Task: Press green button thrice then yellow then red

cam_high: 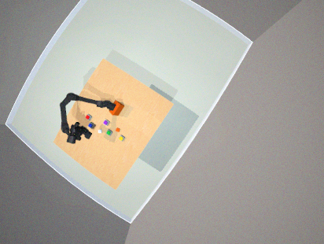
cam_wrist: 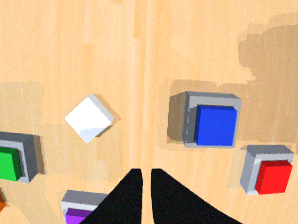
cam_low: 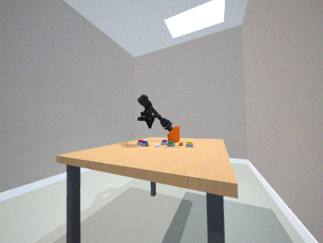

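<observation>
My gripper is shut and holds nothing. It hangs well above the wooden table, touching no button. In the wrist view the blue button lies ahead to the right of the fingertips. The red button lies farther right. The green button sits at the left edge of the wrist view. The yellow button is beyond it, outside the wrist view.
A purple button is partly hidden by the left finger. A white block lies ahead to the left. An orange block lies between the green and yellow buttons. The arm's orange base stands behind the buttons.
</observation>
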Available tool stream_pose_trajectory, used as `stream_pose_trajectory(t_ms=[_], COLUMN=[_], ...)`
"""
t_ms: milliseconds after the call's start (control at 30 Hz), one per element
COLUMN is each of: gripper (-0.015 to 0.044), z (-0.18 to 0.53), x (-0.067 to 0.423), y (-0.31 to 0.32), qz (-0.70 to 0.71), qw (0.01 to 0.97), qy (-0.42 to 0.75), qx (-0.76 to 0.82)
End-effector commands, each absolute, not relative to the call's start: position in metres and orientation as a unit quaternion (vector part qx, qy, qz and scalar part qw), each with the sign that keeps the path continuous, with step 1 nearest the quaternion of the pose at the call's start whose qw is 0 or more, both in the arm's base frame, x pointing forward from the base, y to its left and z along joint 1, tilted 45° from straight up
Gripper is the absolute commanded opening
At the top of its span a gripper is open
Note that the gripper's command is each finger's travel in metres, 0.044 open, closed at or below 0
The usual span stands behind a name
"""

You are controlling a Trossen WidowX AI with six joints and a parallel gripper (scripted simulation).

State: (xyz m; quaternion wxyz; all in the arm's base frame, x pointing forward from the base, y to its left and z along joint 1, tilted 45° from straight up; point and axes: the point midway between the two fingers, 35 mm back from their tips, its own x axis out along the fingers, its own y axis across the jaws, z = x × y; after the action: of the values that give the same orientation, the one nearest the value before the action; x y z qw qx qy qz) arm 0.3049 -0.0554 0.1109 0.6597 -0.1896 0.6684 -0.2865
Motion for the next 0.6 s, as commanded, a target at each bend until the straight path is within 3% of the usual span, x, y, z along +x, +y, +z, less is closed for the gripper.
stream_pose_trajectory(t_ms=[0, 167, 400, 567], gripper=[0.002, 0.002, 0.002, 0.002], z=[0.152, 0.189, 0.188, 0.148], x=[0.272, 0.227, 0.227, 0.221], y=[-0.104, -0.145, -0.147, -0.187], qz=[-0.298, -0.321, -0.321, -0.322], qw=[0.651, 0.637, 0.636, 0.636], qy=[0.667, 0.668, 0.668, 0.667], qx=[-0.204, -0.215, -0.215, -0.215])
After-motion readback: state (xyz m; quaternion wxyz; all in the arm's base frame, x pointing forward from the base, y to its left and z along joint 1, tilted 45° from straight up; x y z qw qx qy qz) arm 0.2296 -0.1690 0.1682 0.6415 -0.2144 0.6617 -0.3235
